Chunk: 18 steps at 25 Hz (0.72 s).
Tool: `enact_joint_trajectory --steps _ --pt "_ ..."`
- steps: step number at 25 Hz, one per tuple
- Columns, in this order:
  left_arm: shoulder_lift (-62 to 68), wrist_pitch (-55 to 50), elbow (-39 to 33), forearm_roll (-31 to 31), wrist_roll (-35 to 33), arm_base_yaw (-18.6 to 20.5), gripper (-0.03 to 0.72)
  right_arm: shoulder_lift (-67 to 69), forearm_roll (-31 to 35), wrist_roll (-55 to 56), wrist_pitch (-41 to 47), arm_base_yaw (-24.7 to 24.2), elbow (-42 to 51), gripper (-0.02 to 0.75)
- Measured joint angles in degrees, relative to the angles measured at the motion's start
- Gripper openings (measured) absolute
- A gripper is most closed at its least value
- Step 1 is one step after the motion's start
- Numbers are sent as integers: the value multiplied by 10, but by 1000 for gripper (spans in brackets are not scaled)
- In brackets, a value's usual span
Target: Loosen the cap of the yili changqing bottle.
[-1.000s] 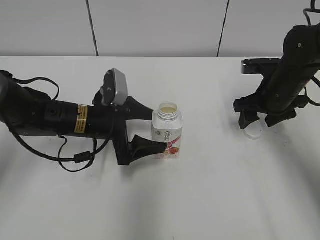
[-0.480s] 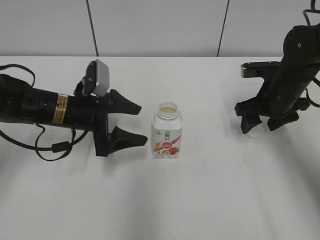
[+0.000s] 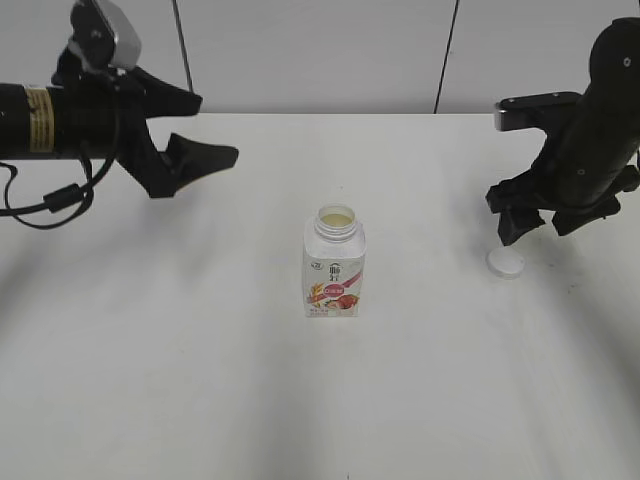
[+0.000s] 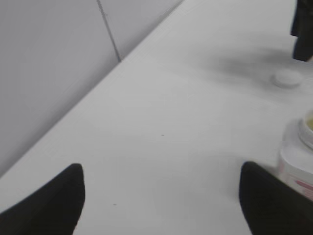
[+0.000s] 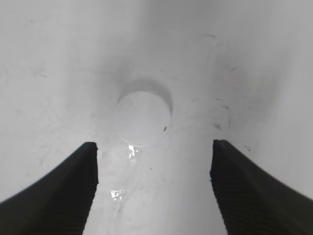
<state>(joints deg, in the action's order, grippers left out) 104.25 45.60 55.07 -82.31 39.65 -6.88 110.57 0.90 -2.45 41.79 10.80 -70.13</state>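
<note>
The yili changqing bottle stands upright mid-table with its neck open and no cap on it; its edge shows in the left wrist view. The white cap lies flat on the table to the right, apart from the bottle. It also shows in the left wrist view and the right wrist view. My right gripper hangs open and empty just above the cap. My left gripper is open and empty, raised at the far left, well away from the bottle.
The white table runs back to a grey panelled wall. My right arm shows dark at the top right of the left wrist view.
My left gripper drew back up and to the left. My right gripper lifted a little off the cap, which stays on the table.
</note>
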Motion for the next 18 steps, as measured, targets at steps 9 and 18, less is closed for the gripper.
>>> enact_joint_trajectory --steps 9,18 --pt "-108 -197 -1 76 2 0 586 -55 -17 0 -3 0 -4 566" --pt "-166 -424 -1 152 2 0 552 -125 -68 -1 1 0 -8 566"
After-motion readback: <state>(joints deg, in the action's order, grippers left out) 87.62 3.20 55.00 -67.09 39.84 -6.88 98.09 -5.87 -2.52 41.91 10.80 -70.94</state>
